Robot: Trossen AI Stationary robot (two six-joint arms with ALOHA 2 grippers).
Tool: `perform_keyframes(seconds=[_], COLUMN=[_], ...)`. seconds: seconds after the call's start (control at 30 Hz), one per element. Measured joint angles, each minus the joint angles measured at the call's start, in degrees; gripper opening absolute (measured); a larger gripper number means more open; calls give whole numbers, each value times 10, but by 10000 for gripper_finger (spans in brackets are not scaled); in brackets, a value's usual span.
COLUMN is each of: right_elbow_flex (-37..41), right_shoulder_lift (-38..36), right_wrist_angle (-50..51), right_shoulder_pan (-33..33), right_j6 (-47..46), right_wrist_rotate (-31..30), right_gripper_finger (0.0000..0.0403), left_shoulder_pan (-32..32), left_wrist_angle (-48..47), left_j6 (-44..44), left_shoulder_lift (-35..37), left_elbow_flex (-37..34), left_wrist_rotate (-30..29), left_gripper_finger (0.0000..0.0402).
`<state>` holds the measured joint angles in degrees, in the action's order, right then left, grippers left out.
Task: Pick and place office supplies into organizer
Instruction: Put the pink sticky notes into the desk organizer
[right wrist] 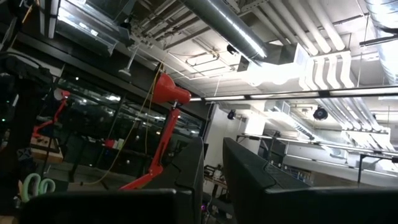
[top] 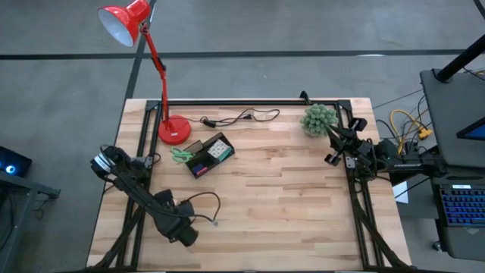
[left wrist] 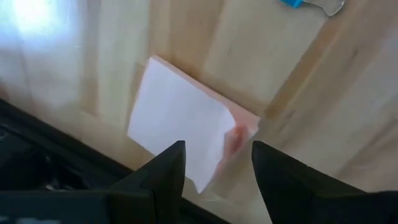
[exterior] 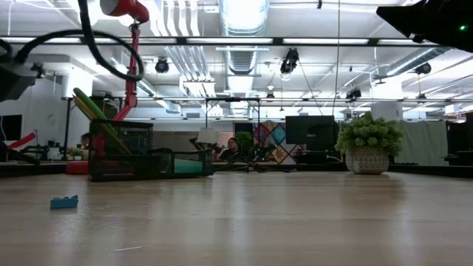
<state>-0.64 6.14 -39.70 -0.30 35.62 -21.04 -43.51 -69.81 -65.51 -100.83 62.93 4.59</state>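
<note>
Left pincer (left wrist: 214,165) released, fingers (left wrist: 165,171) parted, pointing down over pad (left wrist: 186,127); pad on surface (top: 303,189) just beyond fingertips, near surface's left front edge. Small blue clip (left wrist: 292,3) further off. Left arm bent low along left side. Organizer (top: 206,155) well away toward lamp base (top: 174,130), scissors (top: 180,155) in it. Bare wood between. Right pincer (right wrist: 211,165) at right edge by plant (top: 318,119), tilted upward, fingers narrowly apart, grasping nothing.
</note>
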Motion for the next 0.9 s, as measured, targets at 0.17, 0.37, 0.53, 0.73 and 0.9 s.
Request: perform_keyframes(seconds=[0.17,0.37,0.53,0.73,0.9], right_elbow_flex=[0,0,0,0,0], right_shoulder_lift=[0,0,0,0,0], right_wrist_angle=[0,0,0,0,0], right_shoulder_pan=[0,0,0,0,0], right_j6=[0,0,1,5,5], right_wrist_rotate=[0,0,0,0,0], right_gripper_finger=[52,52,52,52,52], left_shoulder_pan=[-1,0,0,0,0], left_wrist_angle=[17,31,74,83,93], left_j6=[1,1,2,5,3], left_shoulder_lift=[1,3,6,10,26], left_elbow_flex=[-15,-37,-65,-71,-80], left_wrist_rotate=[26,25,27,29,27], left_gripper_finger=[171,171,171,170,139])
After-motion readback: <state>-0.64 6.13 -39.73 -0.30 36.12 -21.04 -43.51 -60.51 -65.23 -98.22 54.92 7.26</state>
